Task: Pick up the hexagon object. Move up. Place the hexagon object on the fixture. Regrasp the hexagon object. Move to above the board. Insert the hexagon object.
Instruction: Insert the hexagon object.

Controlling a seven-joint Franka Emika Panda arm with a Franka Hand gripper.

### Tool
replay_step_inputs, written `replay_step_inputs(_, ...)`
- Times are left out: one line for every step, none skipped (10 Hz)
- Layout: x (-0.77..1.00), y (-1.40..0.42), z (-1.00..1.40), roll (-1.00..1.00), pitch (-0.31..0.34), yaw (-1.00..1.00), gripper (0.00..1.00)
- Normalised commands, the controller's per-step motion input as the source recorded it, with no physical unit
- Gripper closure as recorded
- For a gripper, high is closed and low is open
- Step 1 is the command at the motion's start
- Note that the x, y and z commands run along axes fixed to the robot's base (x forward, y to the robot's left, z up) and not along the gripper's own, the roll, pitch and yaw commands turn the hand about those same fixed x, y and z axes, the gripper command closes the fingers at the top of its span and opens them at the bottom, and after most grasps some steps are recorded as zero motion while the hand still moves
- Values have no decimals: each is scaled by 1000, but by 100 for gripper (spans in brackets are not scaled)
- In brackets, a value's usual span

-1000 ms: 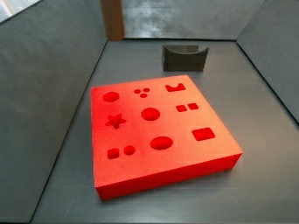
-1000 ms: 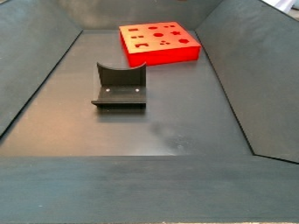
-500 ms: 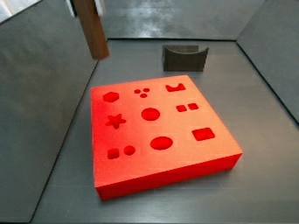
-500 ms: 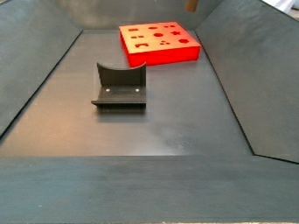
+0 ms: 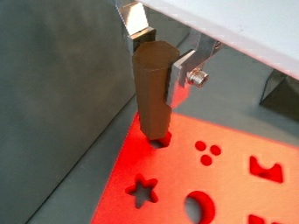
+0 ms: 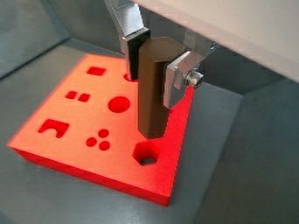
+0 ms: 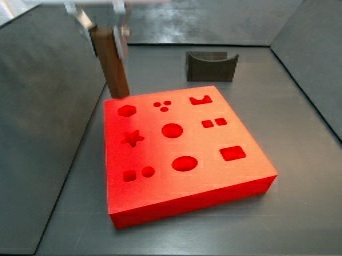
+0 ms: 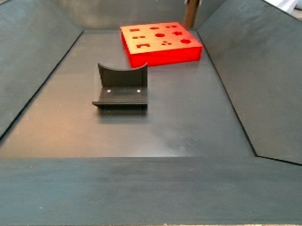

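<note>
1. Hanging upright between the claw's fingers, the hexagon object [image 6: 155, 87] is a matte reddish-brown peg with flat facets running down its length; its upper end is pinched and its lower end hangs free.
2. Both wrist views show the peg's foot just above the board's hexagonal recess [image 6: 145, 155], near a corner of the slab; whether the tip touches the surface cannot be told.
3. In a side view the peg [image 7: 110, 62] reads as a slim dark-brown bar over the board's corner at about 11 o'clock; in a side view from the far end only a short brown sliver [image 8: 193, 10] shows at the frame's upper edge.
4. The claw [image 5: 159, 54] is closed onto the peg's upper part: flat silver plate fingers [image 6: 179, 77] press on opposite faces, one carrying a small round screw head.
5. The board [image 7: 201, 180] is a thick bright red-orange square slab, smooth and faintly glossy, with recesses cut into its top: a star, circles, a trio of small dots, squares, an oval and a notched shape.
6. The fixture [image 8: 120, 86] is a dark grey-green block with a curved notch on a flat base plate, standing well apart from the board on the dull grey floor [image 8: 165, 132].
</note>
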Motion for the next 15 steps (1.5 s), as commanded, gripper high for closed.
replay_step_inputs(26, 37, -1000, 9, 74, -243, 100)
replay_step_inputs(26, 214, -1000, 0, 69, -140, 100)
replay_step_inputs(237, 431, -1000, 0, 60, 0, 100)
replay_step_inputs(346, 440, -974, -49, 73, 0, 100)
replay_step_inputs(277, 0, -1000, 0, 29, 0, 100)
replay_step_inputs(94, -177, -1000, 10, 0, 0, 100)
replay_step_inputs(0, -217, -1000, 46, 14, 0, 100)
replay_step_inputs(-197, -223, -1000, 73, 56, 0, 100)
replay_step_inputs(-349, -311, -923, 123, 44, 66, 100)
replay_step_inputs(-126, -289, -931, 4, 0, 9, 100)
replay_step_inputs(29, -137, -1000, 0, -44, 0, 100)
replay_step_inputs(403, 0, -1000, 0, 0, 0, 100)
replay_step_inputs(551, 0, -1000, 16, 11, -34, 100)
replay_step_inputs(511, 0, -1000, 46, 9, -54, 100)
replay_step_inputs(320, 0, -1000, 63, 0, -20, 100)
